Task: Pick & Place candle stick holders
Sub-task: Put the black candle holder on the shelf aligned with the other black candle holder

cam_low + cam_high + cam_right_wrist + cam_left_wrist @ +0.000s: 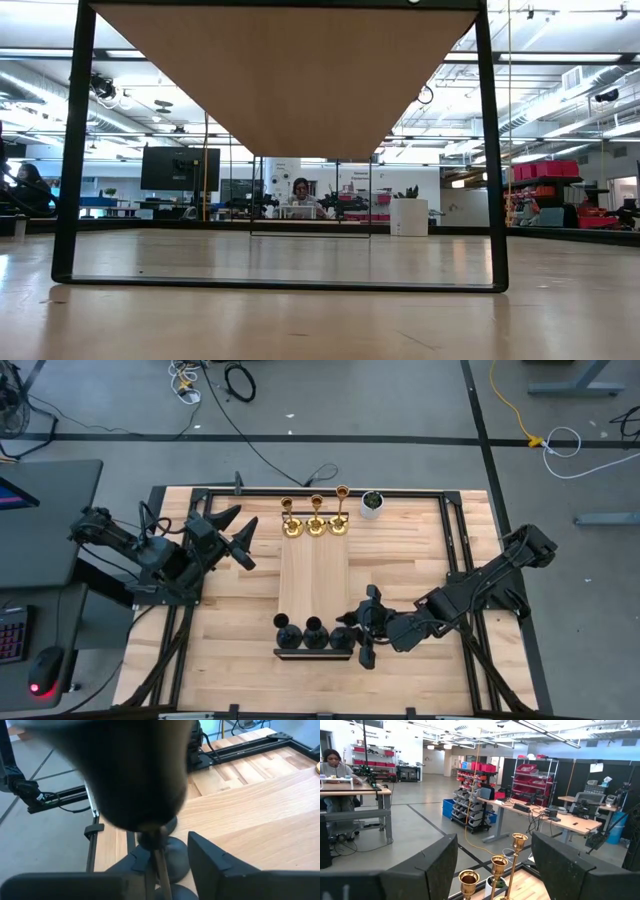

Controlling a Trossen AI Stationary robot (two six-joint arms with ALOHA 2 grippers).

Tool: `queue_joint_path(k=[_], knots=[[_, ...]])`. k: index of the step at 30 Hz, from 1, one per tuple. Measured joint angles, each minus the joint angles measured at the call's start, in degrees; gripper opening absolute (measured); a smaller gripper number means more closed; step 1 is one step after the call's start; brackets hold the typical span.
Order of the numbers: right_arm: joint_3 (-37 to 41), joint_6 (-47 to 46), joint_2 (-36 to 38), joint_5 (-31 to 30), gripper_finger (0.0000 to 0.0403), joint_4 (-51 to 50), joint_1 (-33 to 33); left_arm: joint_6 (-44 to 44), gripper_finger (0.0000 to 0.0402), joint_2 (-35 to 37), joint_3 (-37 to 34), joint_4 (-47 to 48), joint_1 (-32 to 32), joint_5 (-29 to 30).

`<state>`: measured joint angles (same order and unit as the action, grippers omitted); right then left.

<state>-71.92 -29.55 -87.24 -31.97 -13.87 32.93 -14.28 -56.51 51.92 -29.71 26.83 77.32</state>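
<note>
Three gold candle stick holders (316, 523) stand in a row on their bases at the far end of a raised wooden board (314, 575). Three black holders (312, 630) stand in a row at its near end. My right gripper (356, 632) is open, level, at the rightmost black holder (342, 632). In the right wrist view its fingers (167, 847) stand on either side of that holder's thin stem (159, 855), under its big dark cup (135, 775). My left gripper (244, 538) is open and empty, left of the gold holders, whose cups (499, 864) show between its fingers (494, 840). My right gripper comes level from the table's right side, with the black holder's stem (160, 862) between its fingers. One finger (134, 862) lies close beside the stem; I cannot tell whether it touches. The other finger (210, 862) stands apart. The holder stands upright on the board.
A small white pot with a dark green centre (372, 503) stands at the far edge, right of the gold holders. The board rests on a black frame (70, 150) raised above the table. Bare table lies left and right of the board.
</note>
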Motion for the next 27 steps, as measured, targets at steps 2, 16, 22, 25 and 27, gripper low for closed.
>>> queue_joint_path(k=[2, 16, 22, 25, 27], knots=[[0.0, -0.1, 0.0, 0.0, 0.0118, 0.0, 0.0, 0.0, 0.0252, 0.0, 0.0, 0.0, 0.0, 0.0], [0.0, -1.5, 1.0, 0.0, 0.0223, 0.1, 0.0, 0.0, 0.0252, 0.0, 0.0, 0.0, 0.0, 0.0], [0.0, -1.5, 2.6, 1.5, 0.0223, -0.6, 0.0, 0.0, 0.0252, 0.0, 0.0, 0.0, 0.0, 0.0], [0.0, -1.5, 3.4, 2.2, 0.0216, -1.0, 0.0, 0.0, 0.0252, 0.0, 0.0, 0.0, 0.0, 0.0], [0.0, -1.5, 4.2, 3.0, 0.021, -2.0, 0.0, 0.0, 0.0252, 0.0, 0.0, 0.0, 0.0, 0.0]])
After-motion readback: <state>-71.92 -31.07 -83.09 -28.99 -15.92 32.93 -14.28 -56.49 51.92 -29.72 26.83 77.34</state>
